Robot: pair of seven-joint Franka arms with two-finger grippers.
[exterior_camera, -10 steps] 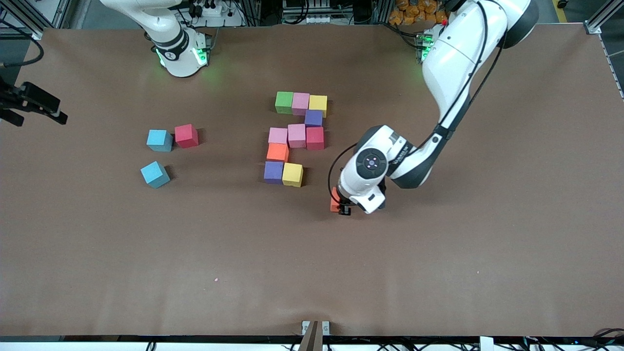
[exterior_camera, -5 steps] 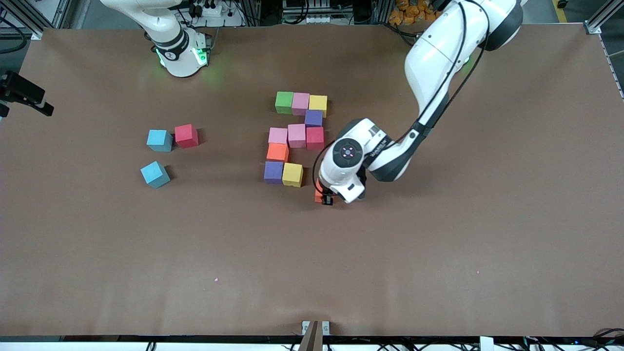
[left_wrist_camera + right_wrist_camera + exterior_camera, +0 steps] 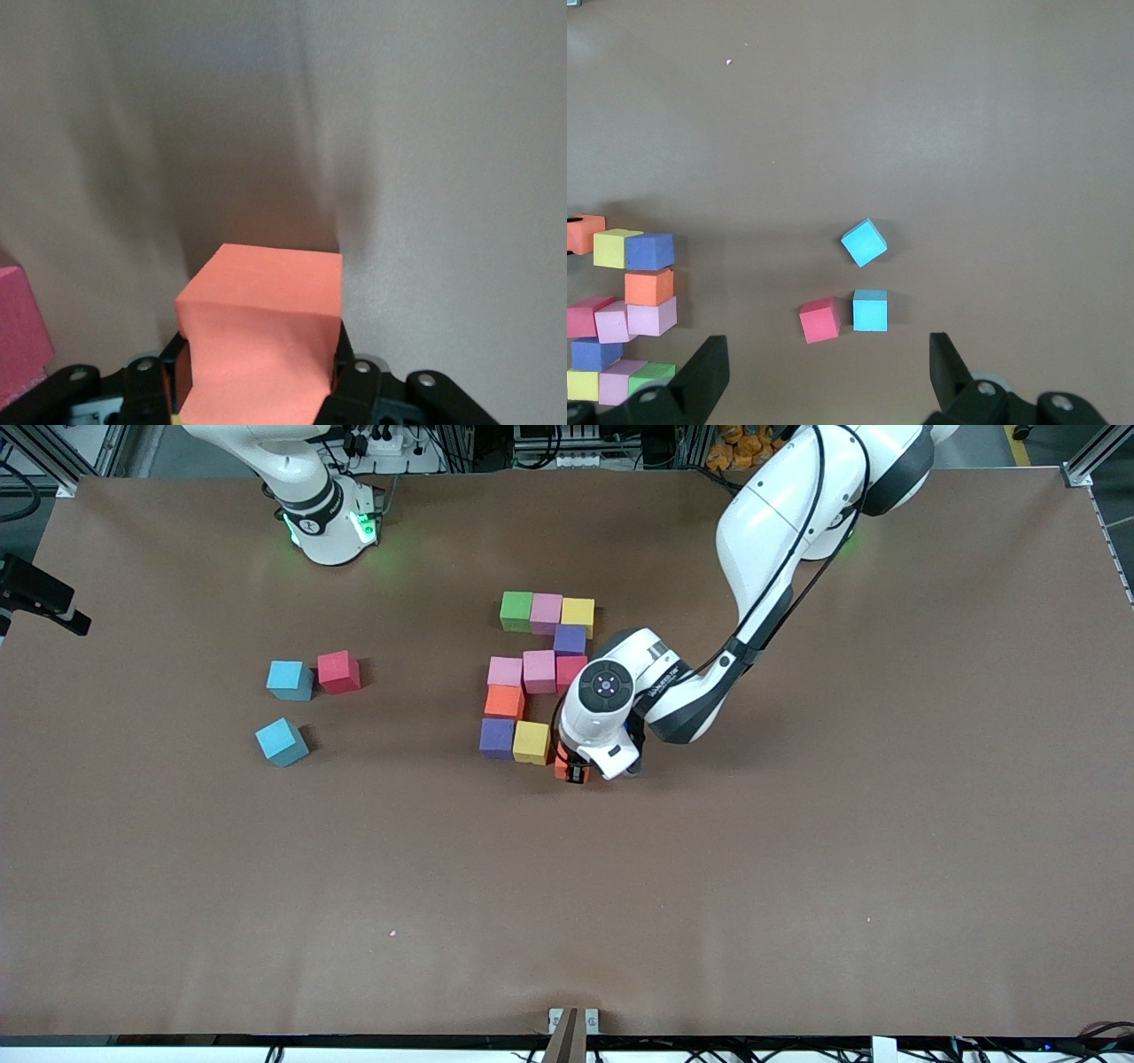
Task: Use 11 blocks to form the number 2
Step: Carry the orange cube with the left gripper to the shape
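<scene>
Left gripper (image 3: 573, 772) clamped on orange block (image 3: 266, 341) just beside the number 2 (image 3: 536, 677)'s yellow cube (image 3: 532, 742); spare red cube (image 3: 338, 671) and blue cubes (image 3: 285, 708) well apart; right gripper (image 3: 824, 376), fingers apart, waits

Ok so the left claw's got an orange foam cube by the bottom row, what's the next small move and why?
Probably lower it and let go. The left claw holds the orange foam cube right beside the yellow foam cube, at the row's one unfilled place. The right claw waits, open.
</scene>
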